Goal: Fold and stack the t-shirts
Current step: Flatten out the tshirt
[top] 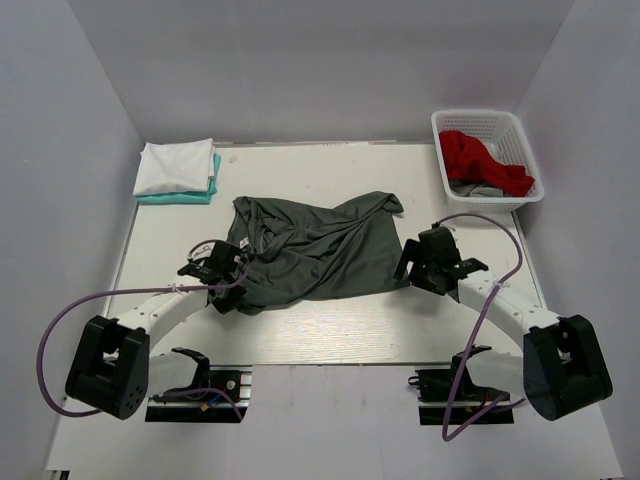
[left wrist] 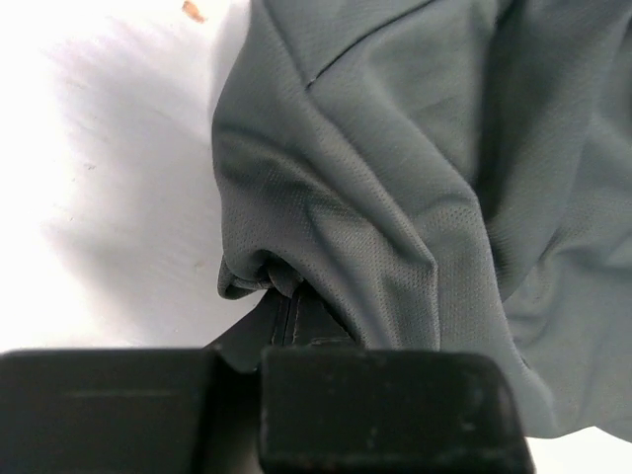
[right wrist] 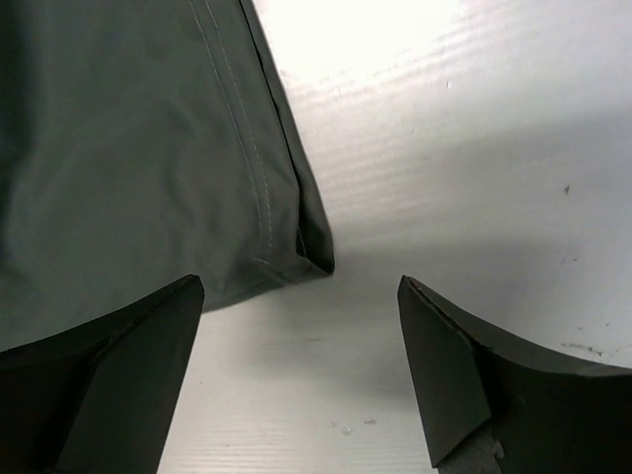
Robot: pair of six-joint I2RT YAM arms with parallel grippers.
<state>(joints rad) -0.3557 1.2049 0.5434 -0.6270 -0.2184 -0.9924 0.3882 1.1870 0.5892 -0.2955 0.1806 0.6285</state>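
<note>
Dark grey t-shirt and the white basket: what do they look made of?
The dark grey t-shirt looks like a thin synthetic or blended knit with a matte finish. The left wrist view shows a fine pinhole mesh texture and soft, draping folds. The basket is probably moulded white plastic, with rigid lattice walls and a slight sheen.

No writing (nor any label or number) is legible.

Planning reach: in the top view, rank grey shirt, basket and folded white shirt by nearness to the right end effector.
1. Grey shirt, just left of it.
2. Basket, back right corner.
3. White shirt, back left corner.
</note>
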